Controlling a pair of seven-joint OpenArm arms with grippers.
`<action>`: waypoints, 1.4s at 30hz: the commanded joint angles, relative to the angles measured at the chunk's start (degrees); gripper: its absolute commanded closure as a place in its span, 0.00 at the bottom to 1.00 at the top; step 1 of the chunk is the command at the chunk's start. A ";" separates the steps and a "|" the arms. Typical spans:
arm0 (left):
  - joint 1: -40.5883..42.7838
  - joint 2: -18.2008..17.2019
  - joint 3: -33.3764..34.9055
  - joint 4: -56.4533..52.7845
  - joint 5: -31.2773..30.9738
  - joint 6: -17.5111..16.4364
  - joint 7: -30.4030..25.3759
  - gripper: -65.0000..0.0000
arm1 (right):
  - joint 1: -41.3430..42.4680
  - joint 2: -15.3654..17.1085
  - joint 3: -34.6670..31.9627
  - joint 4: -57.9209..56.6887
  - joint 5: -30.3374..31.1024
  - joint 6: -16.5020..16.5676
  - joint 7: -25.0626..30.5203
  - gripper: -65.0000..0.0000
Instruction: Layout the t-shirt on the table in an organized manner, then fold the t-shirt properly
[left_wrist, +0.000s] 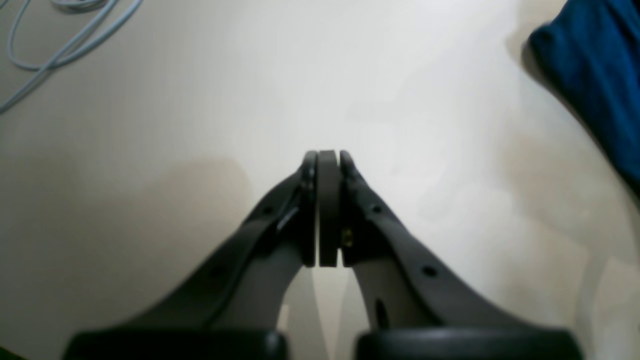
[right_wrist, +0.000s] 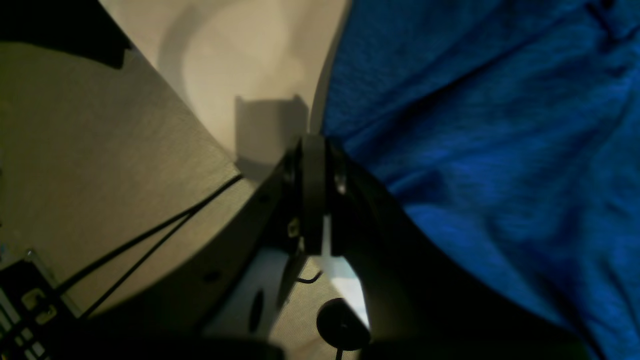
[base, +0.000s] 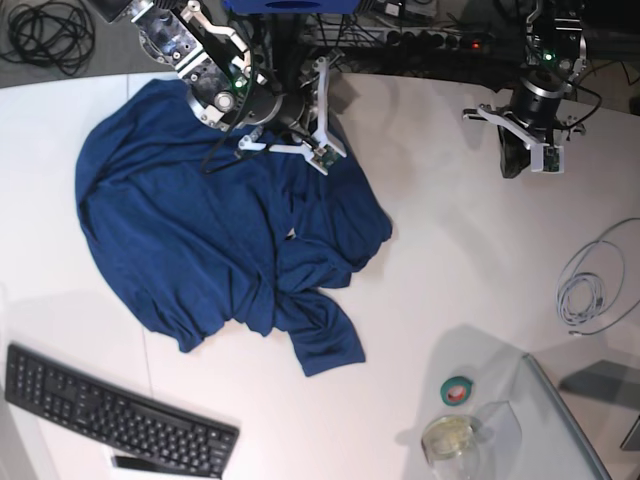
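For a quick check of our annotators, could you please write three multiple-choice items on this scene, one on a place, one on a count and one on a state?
1. Where is the keyboard relative to the t-shirt in the base view?
A. Below it, lower left
B. Above it
C. On top of it

2. How many tape rolls lie on the table?
A. None
B. One
C. Three

3. How does the t-shirt lie?
A. Neatly folded into a rectangle
B. Hanging off the table
C. Spread but rumpled, with twisted folds

Answers:
1. A, the keyboard sits at the lower-left corner, apart from the cloth.
2. B, a single green tape roll shows near the jar.
3. C, bunched folds run through its lower middle and no clean fold shows.
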 joint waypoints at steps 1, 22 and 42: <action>0.15 -0.59 -0.26 0.57 -0.33 0.12 -1.34 1.00 | 0.27 -0.31 -0.15 1.52 0.71 0.09 1.09 1.00; -4.42 0.91 19.52 5.66 -0.07 0.12 -1.25 1.00 | -6.33 -0.04 44.95 3.19 0.71 -0.08 9.00 0.47; -24.55 2.14 34.56 -11.39 -0.07 0.30 5.25 1.00 | 0.97 2.68 56.38 -13.51 0.53 2.82 8.91 0.99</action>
